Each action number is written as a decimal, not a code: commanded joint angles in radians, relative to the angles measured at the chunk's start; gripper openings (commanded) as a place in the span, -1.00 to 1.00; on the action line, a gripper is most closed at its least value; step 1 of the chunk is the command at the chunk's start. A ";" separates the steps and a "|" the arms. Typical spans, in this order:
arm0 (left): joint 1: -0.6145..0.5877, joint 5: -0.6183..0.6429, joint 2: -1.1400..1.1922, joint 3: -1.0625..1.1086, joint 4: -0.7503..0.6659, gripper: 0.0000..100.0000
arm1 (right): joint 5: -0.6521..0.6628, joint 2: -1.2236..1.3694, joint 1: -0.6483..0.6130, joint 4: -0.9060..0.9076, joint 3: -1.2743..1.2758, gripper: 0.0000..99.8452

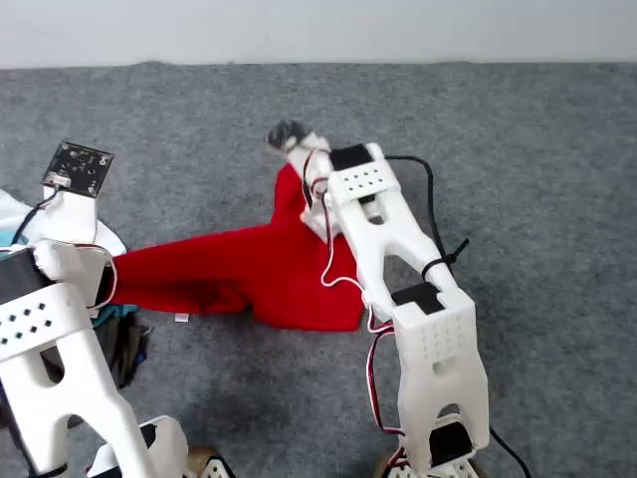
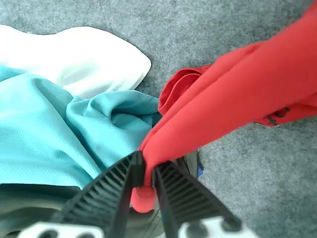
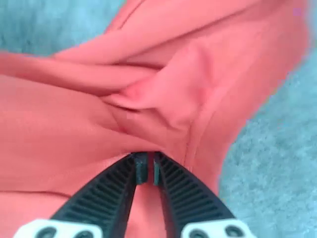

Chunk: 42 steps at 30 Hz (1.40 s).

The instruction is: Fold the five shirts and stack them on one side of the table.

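A red shirt (image 1: 259, 274) hangs stretched in a twisted band between both arms over the grey table (image 1: 518, 149). At the left, my left gripper (image 1: 107, 281) is shut on one end of it; in the left wrist view the red shirt (image 2: 237, 89) bunches between the closed fingers of the left gripper (image 2: 143, 171). Near the table's middle, my right gripper (image 1: 307, 194) pinches the other end, down at the surface. Seen from the right wrist, folds of the red shirt (image 3: 173, 89) are clamped in the right gripper (image 3: 147, 166).
A pile of shirts lies under the left arm: a white shirt (image 2: 74, 54), a turquoise shirt (image 2: 44, 134) and a dark shirt (image 1: 124, 349). The white shirt (image 1: 15, 214) reaches the left edge. Grey felt covers the right and far side.
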 commanded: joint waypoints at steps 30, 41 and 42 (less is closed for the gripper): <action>-0.012 0.012 -0.002 -0.042 -0.008 -0.97 | -0.003 0.085 0.015 0.346 -0.078 -0.92; -0.012 0.012 -0.003 -0.045 -0.005 -0.97 | -0.003 0.147 0.048 0.137 -0.476 -0.92; -0.012 0.012 -0.003 -0.045 -0.005 -0.97 | -0.003 0.147 0.047 0.151 -0.489 -0.92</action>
